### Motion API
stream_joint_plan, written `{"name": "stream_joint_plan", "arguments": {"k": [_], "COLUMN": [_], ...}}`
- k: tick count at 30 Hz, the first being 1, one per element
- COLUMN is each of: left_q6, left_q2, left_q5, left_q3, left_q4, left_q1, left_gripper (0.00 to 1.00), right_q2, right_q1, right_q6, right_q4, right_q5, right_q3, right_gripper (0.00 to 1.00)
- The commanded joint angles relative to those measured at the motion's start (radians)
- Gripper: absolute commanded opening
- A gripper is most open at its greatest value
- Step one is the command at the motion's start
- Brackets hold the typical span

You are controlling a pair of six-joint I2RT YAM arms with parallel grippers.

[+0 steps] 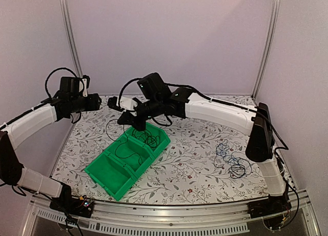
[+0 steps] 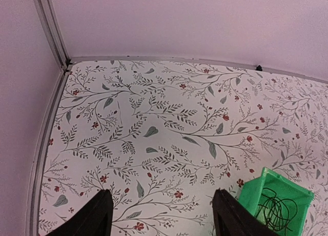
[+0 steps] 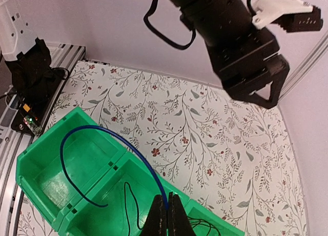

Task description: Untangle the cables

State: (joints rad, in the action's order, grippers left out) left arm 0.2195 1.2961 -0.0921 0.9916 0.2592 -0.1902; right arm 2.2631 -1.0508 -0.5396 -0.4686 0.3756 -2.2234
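My right gripper (image 3: pixel 167 208) is shut on a thin blue cable (image 3: pixel 97 128), which arcs up from the jaws, over the green bin (image 3: pixel 46 138), and down into its left compartments. In the top view this gripper (image 1: pixel 139 127) hangs over the bin's far end. A thin black cable (image 3: pixel 127 202) lies in the middle compartment. A black coil (image 1: pixel 148 138) fills the far compartment. A loose pile of blue and black cables (image 1: pixel 233 161) lies on the table at the right. My left gripper (image 2: pixel 163 215) is open and empty above the bare floral table, left of the bin (image 2: pixel 277 192).
The green bin (image 1: pixel 110 169) has three compartments and sits diagonally at centre-left. The left arm's wrist (image 3: pixel 241 46) hangs high behind the bin. Metal frame posts (image 1: pixel 69 36) stand at the back corners. The table's left edge rail (image 2: pixel 46 138) is close to the left gripper.
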Motion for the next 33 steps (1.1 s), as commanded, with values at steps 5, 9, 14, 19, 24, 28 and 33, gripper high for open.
{"name": "stream_joint_plan", "arguments": {"k": [5,9,14,19,24,28,33], "left_q6": [0.004,0.004,0.004,0.006,0.006,0.007,0.007], "left_q2": [-0.006,-0.008,-0.009,-0.006,-0.004,-0.004,-0.004], "left_q5": [0.019,0.020,0.020,0.024,0.031,0.034,0.035], "left_q3": [-0.008,-0.008,-0.011,-0.011,-0.011,-0.011,-0.011], "left_q4": [-0.015,-0.014,-0.014,-0.014,-0.015,-0.015,-0.013], "left_q1": [0.011,0.011,0.011,0.011,0.011,0.011,0.011], "left_gripper": [0.67,0.67,0.67,0.67,0.67,0.67,0.67], "right_q2": [-0.096,-0.082,-0.042,0.034,0.074,0.079,0.102], "right_q1": [0.005,0.005,0.003,0.002,-0.010,-0.026,-0.048], "right_q6": [0.003,0.008,0.036,0.057,0.066,0.055,0.034], "right_q4": [0.054,0.023,0.010,-0.043,-0.056,-0.059,-0.077], "right_q5": [-0.005,0.014,0.006,-0.060,-0.146,-0.168,-0.196], "right_q3": [0.248,0.262,0.240,0.162,0.142,0.145,0.130], "right_gripper": [0.00,0.00,0.00,0.00,0.00,0.00,0.00]}}
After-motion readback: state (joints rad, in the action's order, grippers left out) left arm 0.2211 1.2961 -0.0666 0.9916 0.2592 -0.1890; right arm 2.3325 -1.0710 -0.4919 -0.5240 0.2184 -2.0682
